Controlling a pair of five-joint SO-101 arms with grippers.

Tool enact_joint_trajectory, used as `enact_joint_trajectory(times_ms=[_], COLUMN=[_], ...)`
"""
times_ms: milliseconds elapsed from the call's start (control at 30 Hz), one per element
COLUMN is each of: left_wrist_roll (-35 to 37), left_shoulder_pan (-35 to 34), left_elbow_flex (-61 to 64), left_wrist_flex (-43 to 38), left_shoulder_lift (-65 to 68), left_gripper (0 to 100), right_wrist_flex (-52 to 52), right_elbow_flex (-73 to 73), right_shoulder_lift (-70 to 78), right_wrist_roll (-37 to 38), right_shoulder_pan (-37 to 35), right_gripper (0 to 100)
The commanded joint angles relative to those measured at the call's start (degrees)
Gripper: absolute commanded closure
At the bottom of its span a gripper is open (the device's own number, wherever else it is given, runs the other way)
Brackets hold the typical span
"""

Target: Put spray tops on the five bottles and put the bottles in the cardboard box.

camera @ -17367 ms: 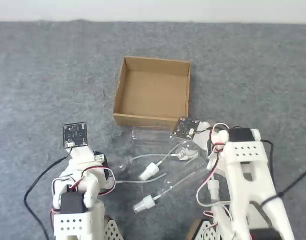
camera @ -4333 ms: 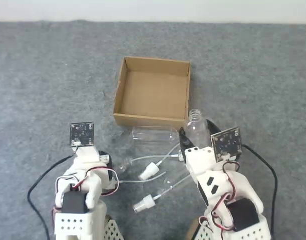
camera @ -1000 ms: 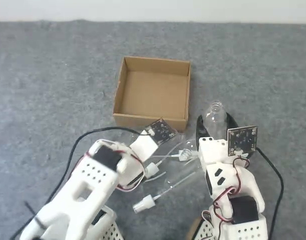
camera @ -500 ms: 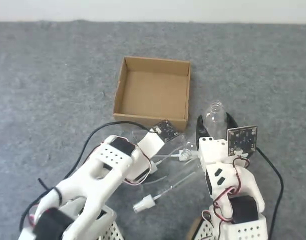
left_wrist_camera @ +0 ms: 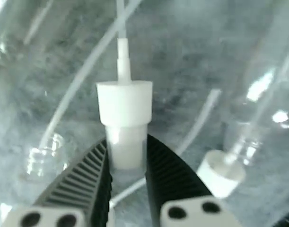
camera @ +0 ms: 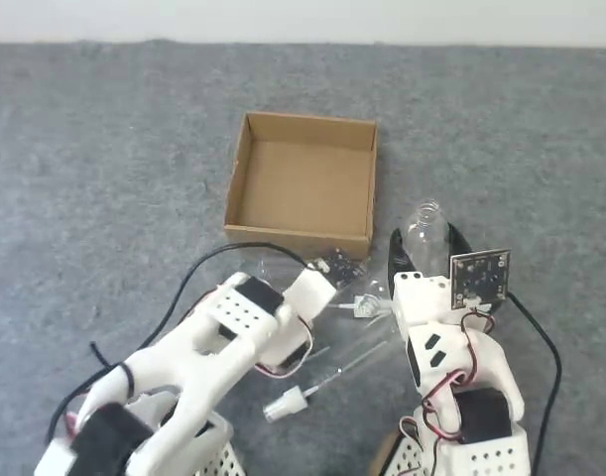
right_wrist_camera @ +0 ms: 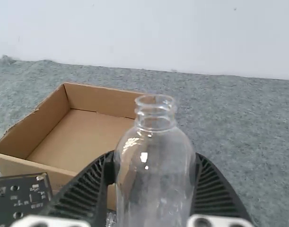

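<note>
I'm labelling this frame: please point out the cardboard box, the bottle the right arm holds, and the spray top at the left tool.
cardboard box (camera: 298,240): high view, on its front wall.
bottle (right_wrist_camera: 153,161): right wrist view, on its clear body.
spray top (left_wrist_camera: 124,101): left wrist view, on its white collar.

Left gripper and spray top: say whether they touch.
Touching. In the left wrist view the left gripper clamps the spray top on both sides.

Clear uncapped bottle (right_wrist_camera: 153,158) upright beside open cardboard box (camera: 295,241), white spray top (left_wrist_camera: 124,124) among lying bottles (left_wrist_camera: 40,160)
</note>
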Motion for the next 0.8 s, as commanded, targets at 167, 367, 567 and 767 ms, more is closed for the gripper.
enact_joint_trajectory(times_ms=[167,367,567,767], left_wrist_roll=[1.7,-3.7,-9.1,-12.9], left_shoulder_pan=[0.9,-7.2,-14.5,-17.3], left_elbow_flex=[-8.7,-17.0,-22.0,-25.6], left_wrist_flex=[11.2,19.9,26.4,32.4], left_shoulder_lift=[-9.6,-9.7,-10.1,-10.1], left_gripper=[99,99,99,99], right_wrist_flex=[-1.3,-1.3,-1.3,-1.3], right_elbow_flex=[-1.0,-1.0,-1.0,-1.0], right_shoulder_lift=[-0.8,-0.8,-0.8,-0.8], right_wrist_roll=[-0.4,-0.4,-0.4,-0.4], right_shoulder_pan=[0.9,0.9,0.8,0.8], right_gripper=[88.1,88.1,88.1,88.1])
